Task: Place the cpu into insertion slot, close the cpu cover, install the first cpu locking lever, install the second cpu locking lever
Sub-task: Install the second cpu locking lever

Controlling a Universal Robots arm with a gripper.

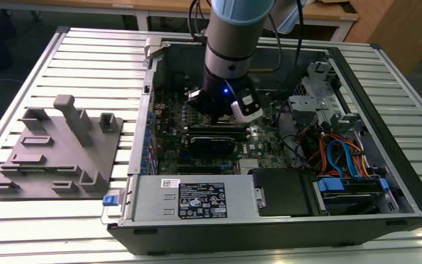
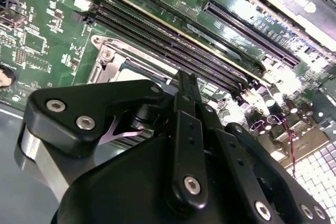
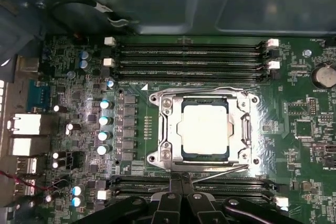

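You're looking down into the open computer case (image 1: pixel 387 181) lying on the slatted table (image 1: pixel 86 60), and your arm (image 1: pixel 233 49) drops straight into it over the motherboard (image 1: pixel 168 132). At about nine o'clock from the case in the exterior view sits the grey fixture plate (image 1: pixel 57 148) with its upright posts, well apart from the work.

Down at the board, the gripper (image 3: pixel 181 182) hovers right at the edge of the socket, just beside the lower lever (image 3: pixel 220 170), whose thin wire runs along that side of the frame. Your fingers (image 2: pixel 185 90) are pressed together, tips meeting with no gap and nothing between them; the second wrist view shows the same closed pair pointing at the socket corner.

The cpu cover (image 3: pixel 164 129) is down flat, its grey frame ringing the socket, with the upper lever (image 3: pixel 210 89) lying along the side toward the memory slots (image 3: pixel 189 59). Inside the window sits the cpu (image 3: pixel 203 129), pale face up, seated square in the slot. A row of small capacitors (image 3: pixel 105 127) stands near the socket, on its side toward the rear ports.
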